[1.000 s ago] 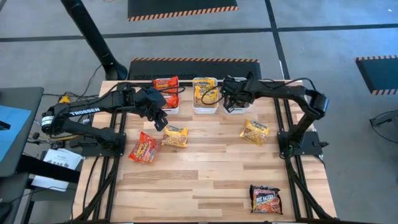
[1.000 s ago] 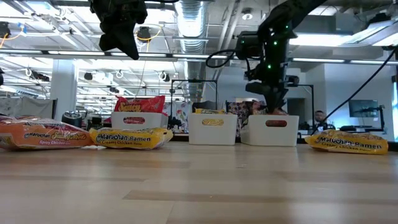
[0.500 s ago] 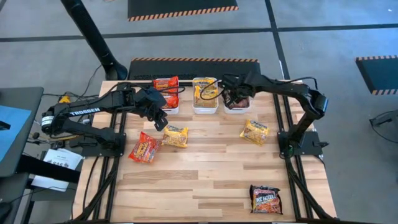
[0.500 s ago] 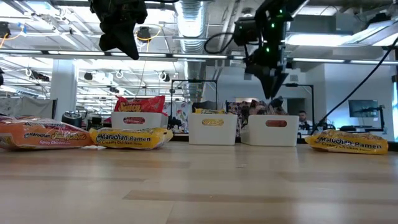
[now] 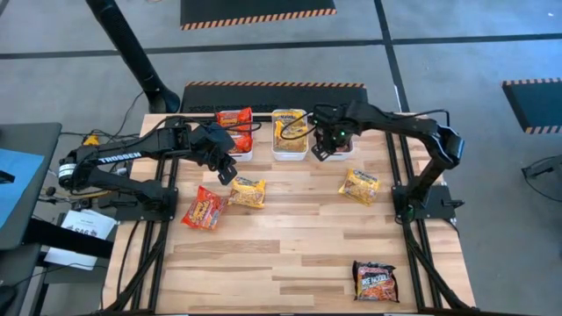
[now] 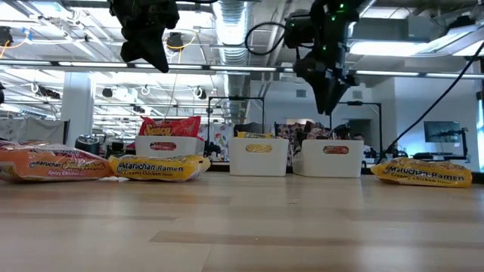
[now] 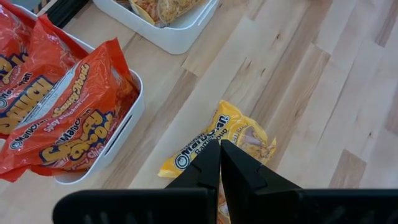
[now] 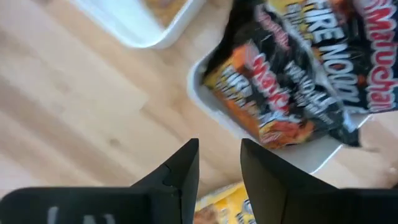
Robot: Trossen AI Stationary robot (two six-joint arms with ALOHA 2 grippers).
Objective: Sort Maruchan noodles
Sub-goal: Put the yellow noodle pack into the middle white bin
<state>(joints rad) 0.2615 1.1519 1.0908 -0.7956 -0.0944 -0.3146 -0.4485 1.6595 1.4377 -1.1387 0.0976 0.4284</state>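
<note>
dark noodle packets [image 8: 292, 93] lie tilted in the right white tray [image 8: 205, 102], labels slanting, visible most clearly in the right wrist view. the right gripper [image 5: 321, 149] hovers over that tray's near edge, arm reaching across, fingers apart and empty. the left gripper [image 5: 226, 171], fingers together, hangs above a yellow packet [image 7: 217, 146] lying diagonally beside the red-filled tray [image 7: 127, 124].

three trays [image 5: 289, 154] along table's [image 5: 299, 254] far edge, packets inside | four packets [image 5: 248, 192] loose on table
</note>
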